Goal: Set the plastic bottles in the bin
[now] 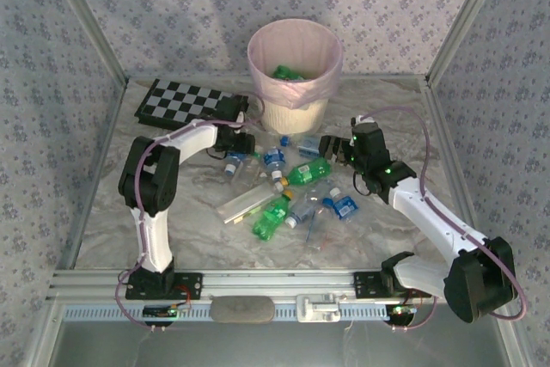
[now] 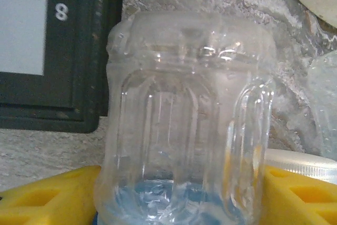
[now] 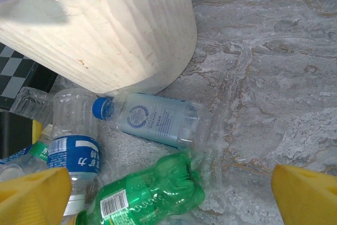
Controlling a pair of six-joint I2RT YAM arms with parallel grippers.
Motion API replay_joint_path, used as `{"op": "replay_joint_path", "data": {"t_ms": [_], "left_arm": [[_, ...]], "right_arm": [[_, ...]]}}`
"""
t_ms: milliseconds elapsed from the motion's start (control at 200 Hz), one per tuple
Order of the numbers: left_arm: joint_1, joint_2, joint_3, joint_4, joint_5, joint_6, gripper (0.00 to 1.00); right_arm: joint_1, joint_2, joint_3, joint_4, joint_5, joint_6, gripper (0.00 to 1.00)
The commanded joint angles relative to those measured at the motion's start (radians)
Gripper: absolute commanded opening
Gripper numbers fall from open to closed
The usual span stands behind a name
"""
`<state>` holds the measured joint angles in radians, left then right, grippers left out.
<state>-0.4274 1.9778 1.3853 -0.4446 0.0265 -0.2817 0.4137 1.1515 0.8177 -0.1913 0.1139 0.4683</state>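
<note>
The left hand (image 1: 241,140) grips a clear bottle (image 2: 187,119), base pointing forward (long axis in line with the fingers). The bin (image 1: 292,116) stands near, ahead and to its right. The right hand (image 1: 336,146) hangs open over loose bottles (image 3: 158,122).

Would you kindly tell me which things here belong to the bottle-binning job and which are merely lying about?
Belongs to the job:
- bin
- clear bottle in the left gripper
- blue-capped bottle beside the bin
- green bottle next to it
- other bottles scattered on the table

Just lying about:
- checkerboard
</note>
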Motion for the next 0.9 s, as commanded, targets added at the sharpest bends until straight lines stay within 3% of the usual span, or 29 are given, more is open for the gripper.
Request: {"op": "replay_joint_path", "data": {"t_ms": [0,210,500,895], "left_arm": [[-0.014,-0.021,-0.015,-0.03,-0.025,-0.005,0.7],[-0.014,0.033,0.032,-0.058,-0.049,-0.004,0.73],[-0.017,0.011,0.041,-0.041,-0.086,-0.005,0.53],[-0.018,-0.277,-0.11,0.046,-0.148,-0.058,0.53]], "right_arm": [[-0.004,-0.023,0.015,-0.009,0.014,0.02,0.99],[-0.002,-0.031,0.015,-0.015,0.018,0.02,0.99],[-0.005,-0.059,-0.001,-0.027,0.036,0.02,0.99],[-0.003,-0.039,-0.013,-0.005,0.022,0.027,0.99]]}}
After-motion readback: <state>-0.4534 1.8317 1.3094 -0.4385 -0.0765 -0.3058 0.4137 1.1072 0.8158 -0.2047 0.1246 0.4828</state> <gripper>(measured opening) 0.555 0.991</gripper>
